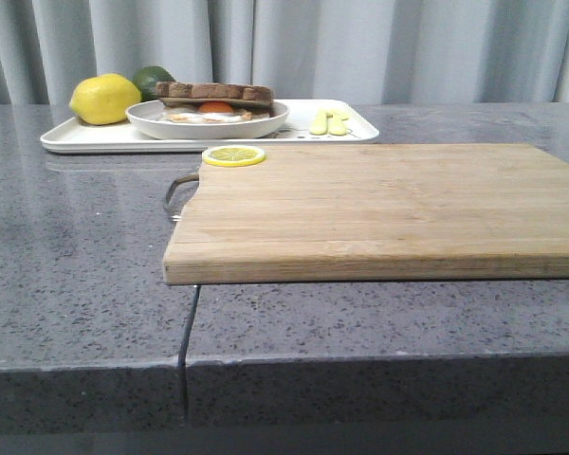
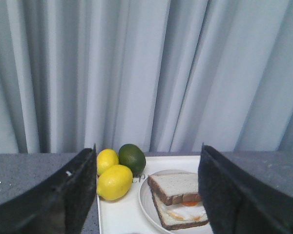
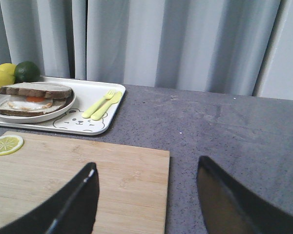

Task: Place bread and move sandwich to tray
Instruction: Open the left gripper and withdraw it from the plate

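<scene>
Front view: egg-filled, brown-crusted sandwich (image 1: pixel 213 102) on white tray (image 1: pixel 85 137); both grippers (image 2: pixel 146 195) (image 3: pixel 146 195) agape, empty.

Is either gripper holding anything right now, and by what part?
Nothing is held. The left gripper and right gripper are both open and empty; the sandwich sits on the tray.

Kitchen — stone counter (image 1: pixel 76 246), cutting board (image 1: pixel 379 204)
</scene>
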`<state>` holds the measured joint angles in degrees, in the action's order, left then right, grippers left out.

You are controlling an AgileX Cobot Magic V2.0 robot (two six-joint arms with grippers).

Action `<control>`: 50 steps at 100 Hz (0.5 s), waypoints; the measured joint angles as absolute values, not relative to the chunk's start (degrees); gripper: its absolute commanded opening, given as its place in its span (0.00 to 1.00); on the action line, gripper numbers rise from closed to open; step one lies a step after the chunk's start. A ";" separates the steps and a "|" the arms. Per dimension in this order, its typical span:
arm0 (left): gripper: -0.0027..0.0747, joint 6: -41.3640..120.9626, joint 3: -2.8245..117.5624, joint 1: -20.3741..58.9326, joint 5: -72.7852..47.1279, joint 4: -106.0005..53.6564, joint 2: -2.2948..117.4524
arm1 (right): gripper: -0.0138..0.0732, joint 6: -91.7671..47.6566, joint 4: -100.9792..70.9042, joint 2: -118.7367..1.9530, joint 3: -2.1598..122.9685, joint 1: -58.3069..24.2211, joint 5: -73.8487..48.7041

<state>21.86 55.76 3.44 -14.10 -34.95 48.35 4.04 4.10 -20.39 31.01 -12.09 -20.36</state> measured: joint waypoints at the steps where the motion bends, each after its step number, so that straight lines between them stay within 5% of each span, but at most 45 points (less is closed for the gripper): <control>1: 0.58 21.86 55.20 3.57 -13.79 -34.95 47.17 | 0.67 4.04 4.10 -20.39 31.01 -12.09 -20.36; 50: 0.58 22.08 23.25 5.02 -9.78 -35.21 15.87 | 0.67 2.00 4.10 -5.69 22.67 -12.09 -19.50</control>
